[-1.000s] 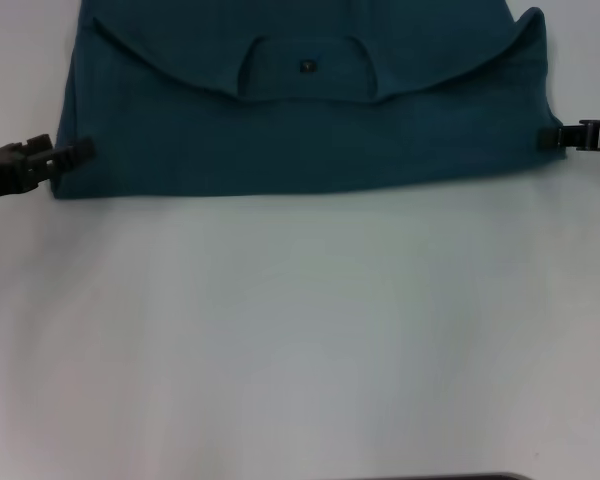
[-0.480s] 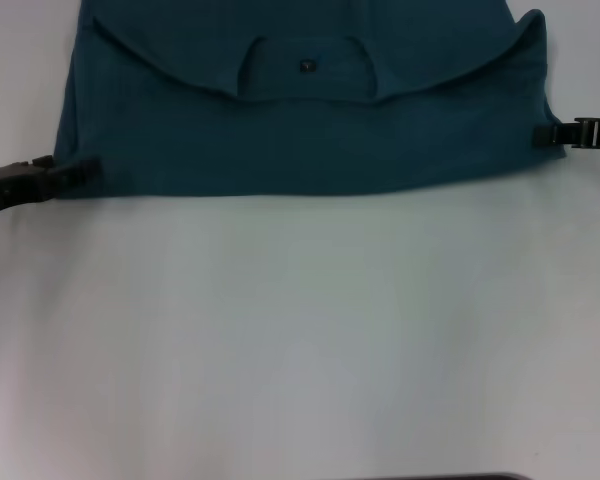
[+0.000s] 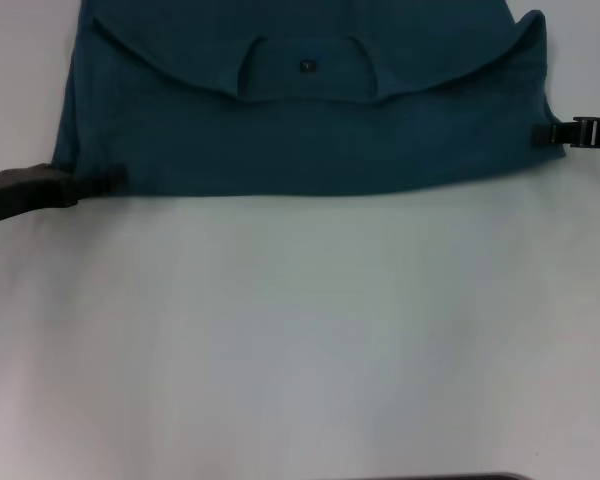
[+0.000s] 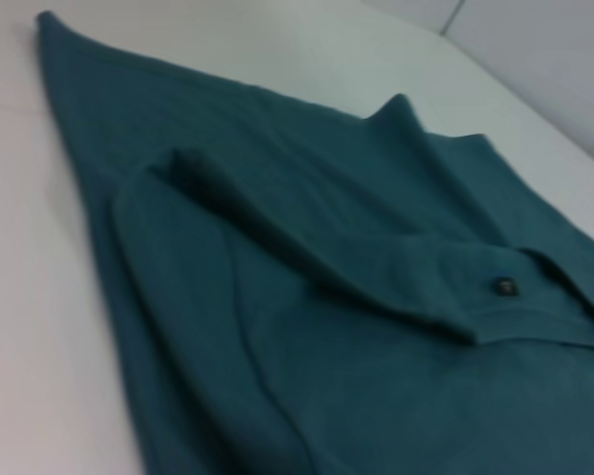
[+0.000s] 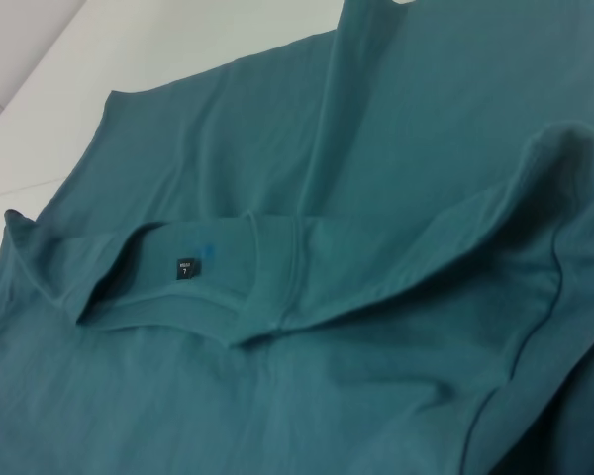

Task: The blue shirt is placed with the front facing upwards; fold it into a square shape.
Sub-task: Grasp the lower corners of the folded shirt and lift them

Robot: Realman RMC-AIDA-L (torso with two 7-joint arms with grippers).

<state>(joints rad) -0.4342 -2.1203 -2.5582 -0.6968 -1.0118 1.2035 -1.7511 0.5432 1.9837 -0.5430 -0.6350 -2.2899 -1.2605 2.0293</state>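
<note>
White table [image 3: 300,330]; blue shirt [image 3: 310,130] flat at far edge

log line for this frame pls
dark teal-blue cotton T-shirt: partly folded, collar up | left gripper: at near-left corner | right gripper: at right edge

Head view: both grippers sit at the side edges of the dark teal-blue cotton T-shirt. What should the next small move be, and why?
Probably closing both grippers on the dark teal-blue cotton T-shirt. The left gripper reaches onto its near left corner and the right gripper touches its right edge, and the shirt lies flat, not yet lifted.
</note>
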